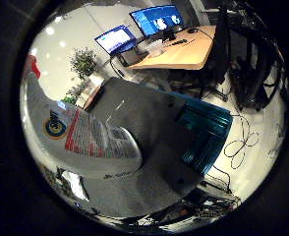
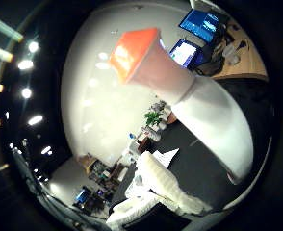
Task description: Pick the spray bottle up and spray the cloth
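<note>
The spray bottle fills much of both palm views, so it lies close against my right hand. The thumb side view shows its orange-red spray head (image 2: 137,53) and white neck and shoulder (image 2: 218,115) against the ceiling. The little finger side view shows its white body with a printed label (image 1: 90,133). A crumpled white cloth lies beside the bottle, on the dark table (image 2: 204,164). The bottle is on the table, not yet in my hand's grasp.
The dark grey tabletop (image 1: 159,123) lies beyond the bottle, with a teal box (image 1: 205,133) beside it. Further off are a wooden desk (image 1: 184,49) with monitors (image 1: 154,20) and a potted plant (image 1: 84,64).
</note>
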Controlling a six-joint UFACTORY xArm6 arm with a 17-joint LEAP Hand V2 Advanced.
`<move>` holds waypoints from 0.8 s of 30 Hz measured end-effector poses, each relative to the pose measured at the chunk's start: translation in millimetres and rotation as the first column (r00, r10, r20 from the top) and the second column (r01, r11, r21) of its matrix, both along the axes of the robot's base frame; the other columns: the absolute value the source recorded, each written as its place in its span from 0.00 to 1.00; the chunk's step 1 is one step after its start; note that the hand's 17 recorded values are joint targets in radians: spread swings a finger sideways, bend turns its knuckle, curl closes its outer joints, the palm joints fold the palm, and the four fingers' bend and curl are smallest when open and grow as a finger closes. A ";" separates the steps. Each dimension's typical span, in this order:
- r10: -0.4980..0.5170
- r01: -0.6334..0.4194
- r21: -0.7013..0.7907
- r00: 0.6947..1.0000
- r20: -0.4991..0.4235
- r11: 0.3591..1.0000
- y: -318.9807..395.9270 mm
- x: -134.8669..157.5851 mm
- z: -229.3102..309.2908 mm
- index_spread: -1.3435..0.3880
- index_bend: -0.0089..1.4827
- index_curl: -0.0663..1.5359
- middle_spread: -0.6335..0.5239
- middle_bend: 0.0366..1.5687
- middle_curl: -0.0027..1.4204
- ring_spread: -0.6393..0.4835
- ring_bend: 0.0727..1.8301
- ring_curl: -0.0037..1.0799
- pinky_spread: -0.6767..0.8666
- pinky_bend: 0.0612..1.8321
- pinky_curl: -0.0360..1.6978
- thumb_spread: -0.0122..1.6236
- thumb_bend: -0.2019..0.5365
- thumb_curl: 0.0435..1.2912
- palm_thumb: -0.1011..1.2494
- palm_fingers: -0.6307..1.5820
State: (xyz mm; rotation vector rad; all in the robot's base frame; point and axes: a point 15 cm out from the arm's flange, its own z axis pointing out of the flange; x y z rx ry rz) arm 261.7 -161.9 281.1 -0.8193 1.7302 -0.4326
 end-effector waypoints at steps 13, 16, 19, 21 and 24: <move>0.093 -0.093 0.026 0.996 0.002 0.995 27.0 13.4 0.2 0.86 0.12 0.23 0.85 0.10 0.20 0.93 0.17 0.23 0.85 0.51 0.15 0.76 0.25 0.30 0.42 0.30; 0.100 -0.100 0.031 0.995 0.000 0.994 29.7 15.1 0.0 0.86 0.12 0.23 0.85 0.10 0.20 0.93 0.17 0.23 0.85 0.51 0.15 0.76 0.25 0.30 0.42 0.30; 0.104 -0.104 0.033 0.995 0.000 0.994 31.0 15.7 0.0 0.86 0.12 0.24 0.85 0.10 0.20 0.93 0.16 0.23 0.85 0.52 0.15 0.76 0.25 0.30 0.43 0.30; 0.104 -0.104 0.033 0.995 0.000 0.994 31.0 15.7 0.0 0.86 0.12 0.24 0.85 0.10 0.20 0.93 0.16 0.23 0.85 0.52 0.15 0.76 0.25 0.30 0.42 0.30; 0.106 -0.106 0.033 0.994 0.000 0.994 31.4 15.9 -0.1 0.85 0.12 0.24 0.85 0.10 0.20 0.93 0.17 0.23 0.86 0.52 0.15 0.76 0.25 0.30 0.42 0.30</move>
